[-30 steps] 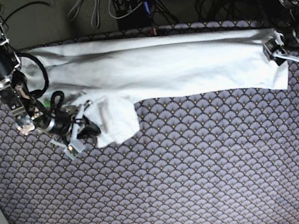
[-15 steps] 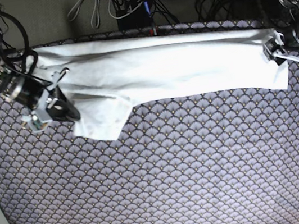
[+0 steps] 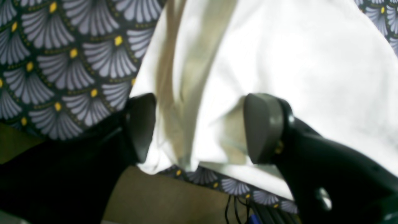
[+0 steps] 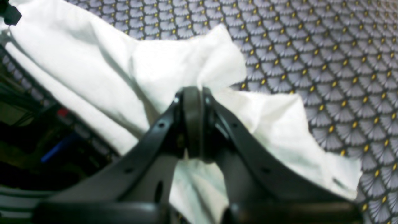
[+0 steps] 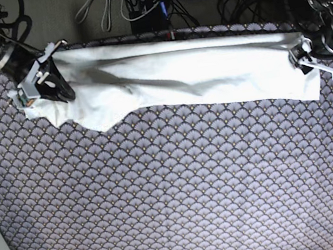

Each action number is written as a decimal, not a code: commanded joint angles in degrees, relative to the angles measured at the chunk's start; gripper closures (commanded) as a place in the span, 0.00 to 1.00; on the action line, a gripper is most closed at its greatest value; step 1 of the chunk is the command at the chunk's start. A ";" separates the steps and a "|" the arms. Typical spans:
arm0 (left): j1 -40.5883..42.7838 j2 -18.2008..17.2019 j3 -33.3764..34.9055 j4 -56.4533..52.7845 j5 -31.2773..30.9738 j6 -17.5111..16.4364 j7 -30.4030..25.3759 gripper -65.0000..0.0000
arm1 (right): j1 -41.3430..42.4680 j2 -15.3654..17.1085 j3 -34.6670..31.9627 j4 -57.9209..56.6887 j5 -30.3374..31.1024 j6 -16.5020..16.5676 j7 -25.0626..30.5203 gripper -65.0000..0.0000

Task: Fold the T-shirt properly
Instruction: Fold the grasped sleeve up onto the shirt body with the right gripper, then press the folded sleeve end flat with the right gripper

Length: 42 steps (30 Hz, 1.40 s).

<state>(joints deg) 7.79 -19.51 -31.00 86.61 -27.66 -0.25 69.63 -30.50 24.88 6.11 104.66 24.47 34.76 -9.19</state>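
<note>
T-shirt (image 5: pixel 197 76) — long axis left to right, right hand (image 4: pixel 192 121) pinching it, left hand (image 3: pixel 199 127) spread astride its end

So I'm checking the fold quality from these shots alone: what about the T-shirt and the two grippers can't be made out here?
- T-shirt, base view: collar and far sleeve are folded under the cloth.
- Left gripper, left wrist view: jaws open around the hem; blur hides whether the pads touch it.
- Right gripper, right wrist view: shut on cloth; its own fingers hide which part is pinched.
- Table cover: cut off by the frame edges.
</note>
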 commanded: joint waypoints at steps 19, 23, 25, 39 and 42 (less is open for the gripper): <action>-0.28 -1.11 -0.16 0.82 -0.34 -0.14 -0.22 0.33 | -0.05 0.57 0.26 -8.97 1.07 0.36 1.32 1.00; -0.10 -1.11 -0.16 0.82 -0.34 -0.14 -0.22 0.33 | -0.05 0.57 0.09 -8.97 1.07 0.36 1.23 1.00; -0.10 -1.11 -0.16 0.82 -0.34 -0.14 -0.22 0.33 | -0.05 0.57 0.09 -8.97 1.07 0.36 1.23 1.00; 0.08 -1.81 -0.16 0.82 -0.43 -0.14 -0.22 0.32 | 0.48 0.57 0.26 -8.53 1.07 0.36 -8.00 0.93; 0.08 -1.81 -0.16 0.82 -0.34 -0.14 -0.22 0.32 | 0.48 0.57 0.26 -8.53 1.07 0.36 -8.00 0.93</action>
<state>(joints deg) 8.27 -20.16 -30.89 86.61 -27.70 -0.27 69.63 -30.04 24.71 5.89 95.24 24.75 34.72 -18.00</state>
